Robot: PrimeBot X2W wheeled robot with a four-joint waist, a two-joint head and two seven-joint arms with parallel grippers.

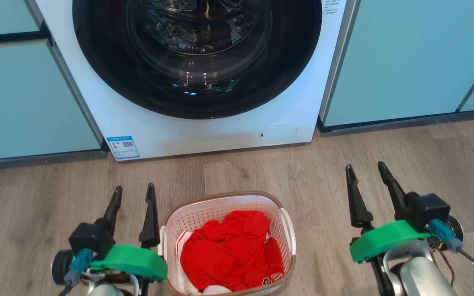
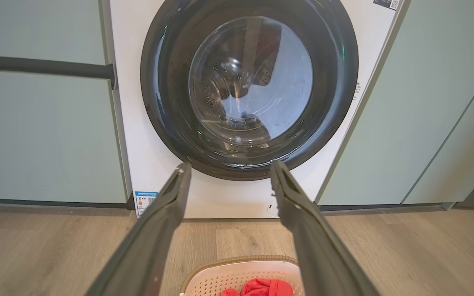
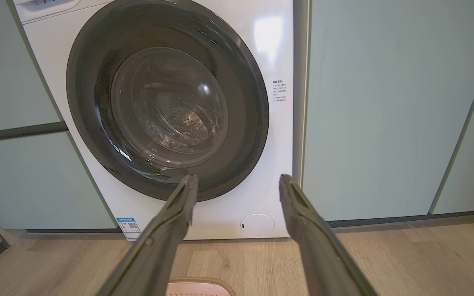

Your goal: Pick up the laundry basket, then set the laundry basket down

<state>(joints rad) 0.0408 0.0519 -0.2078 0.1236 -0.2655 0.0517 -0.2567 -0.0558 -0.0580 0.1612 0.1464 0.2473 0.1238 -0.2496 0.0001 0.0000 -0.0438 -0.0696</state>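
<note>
The laundry basket (image 1: 204,213) stands on the wood floor in front of the washing machine, white with perforated walls and a brown rim, with red clothing (image 1: 228,250) heaped inside. Its far rim shows low in the left wrist view (image 2: 237,267) and at the bottom edge of the right wrist view (image 3: 200,283). My left gripper (image 1: 134,194) is open just left of the basket's left handle, not touching it. My right gripper (image 1: 366,169) is open well to the right of the basket, over bare floor. Both point toward the machine.
A white front-loading washing machine (image 1: 179,131) with a dark round door shut stands straight ahead. Pale green cabinet fronts (image 1: 405,61) flank it on both sides. Wood floor (image 1: 319,172) lies between the basket and the machine.
</note>
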